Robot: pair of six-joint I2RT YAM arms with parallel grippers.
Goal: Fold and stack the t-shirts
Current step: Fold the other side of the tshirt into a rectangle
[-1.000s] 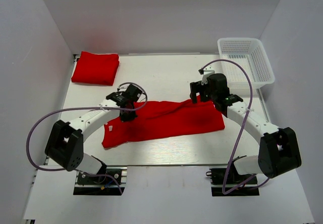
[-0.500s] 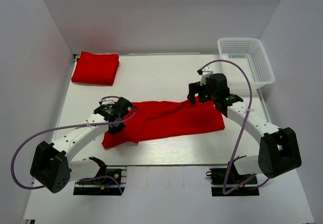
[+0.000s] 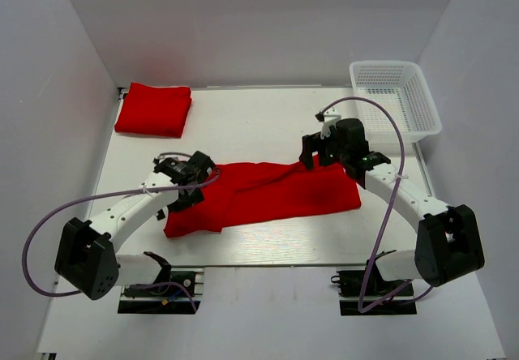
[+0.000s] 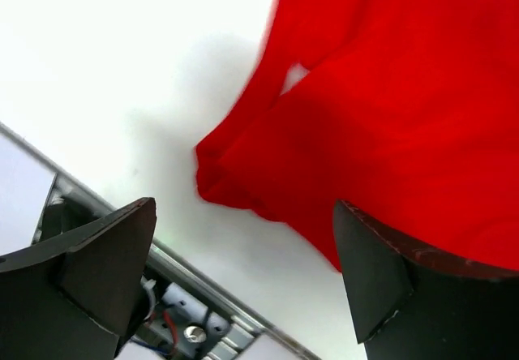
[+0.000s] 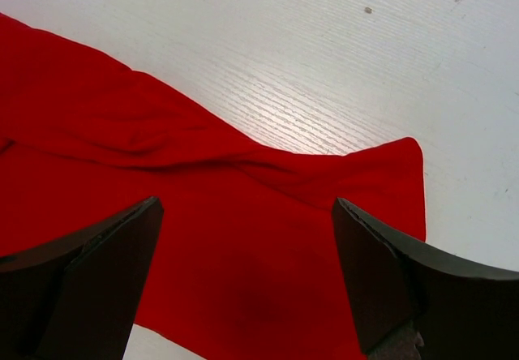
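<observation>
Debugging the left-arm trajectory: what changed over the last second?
The left gripper swung toward the near-left, from the far edge of the spread red fabric t-shirt to its left end, jaws open. The right gripper barely shifted, open at the shirt's far-right edge. The folded red t-shirt and white plastic mesh basket stayed put.

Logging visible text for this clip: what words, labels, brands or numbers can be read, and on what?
None can be read.
The spread shirt, the folded shirt and the basket show no print, label or number in any view.
</observation>
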